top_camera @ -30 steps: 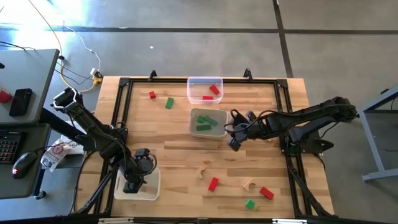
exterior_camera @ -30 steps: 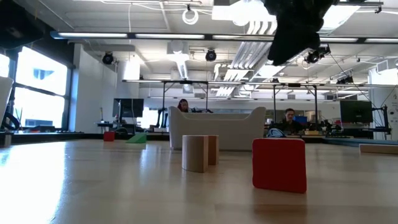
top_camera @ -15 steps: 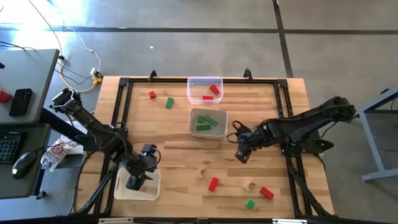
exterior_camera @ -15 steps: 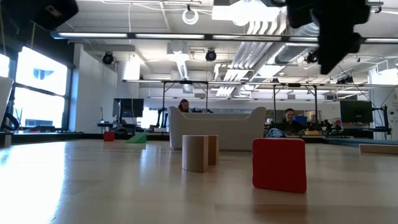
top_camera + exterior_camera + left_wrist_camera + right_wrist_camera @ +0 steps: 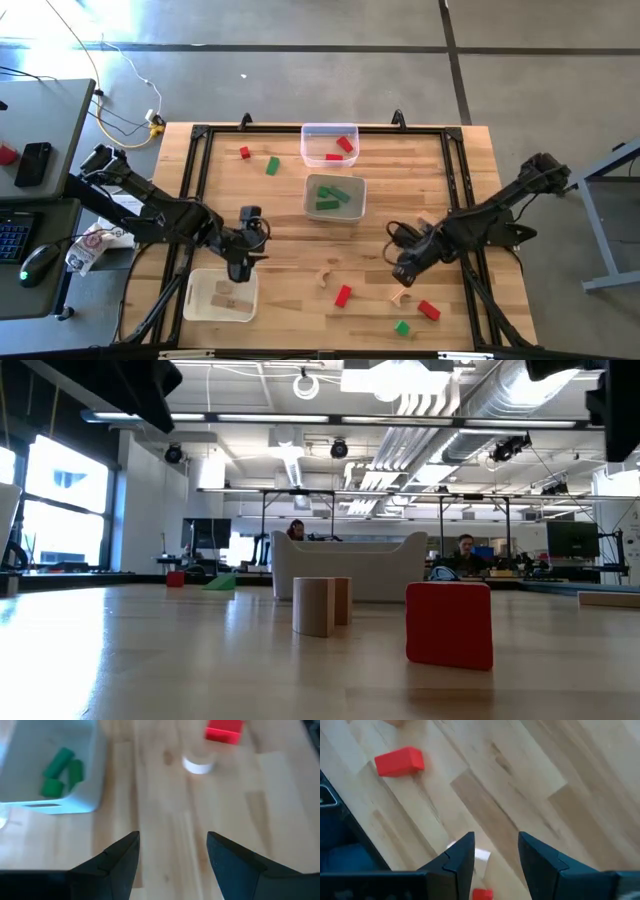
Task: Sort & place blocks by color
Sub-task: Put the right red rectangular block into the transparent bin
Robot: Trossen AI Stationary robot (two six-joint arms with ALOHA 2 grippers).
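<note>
**Two arms over a table of scattered blocks**

Left to right: a white tray (image 5: pixel 222 297) holds wooden blocks (image 5: pixel 223 297). The left gripper (image 5: pixel 241 262) hovers just beyond it, fingers apart and empty. Mid-table, a tray of green blocks (image 5: pixel 333 196) sits near a clear tray (image 5: pixel 329 143) with red ones. The right gripper (image 5: pixel 405 273) hangs open above a wooden block (image 5: pixel 400 296), near a red block (image 5: pixel 428 310).

Bare table (image 5: pixel 280 215) is left between the left pincer (image 5: pixel 240 268) and the right pincer (image 5: pixel 403 272), broken only by a wooden block (image 5: pixel 323 277) and a red block (image 5: pixel 343 295). The back middle is blocked by two trays (image 5: pixel 335 197).
</note>
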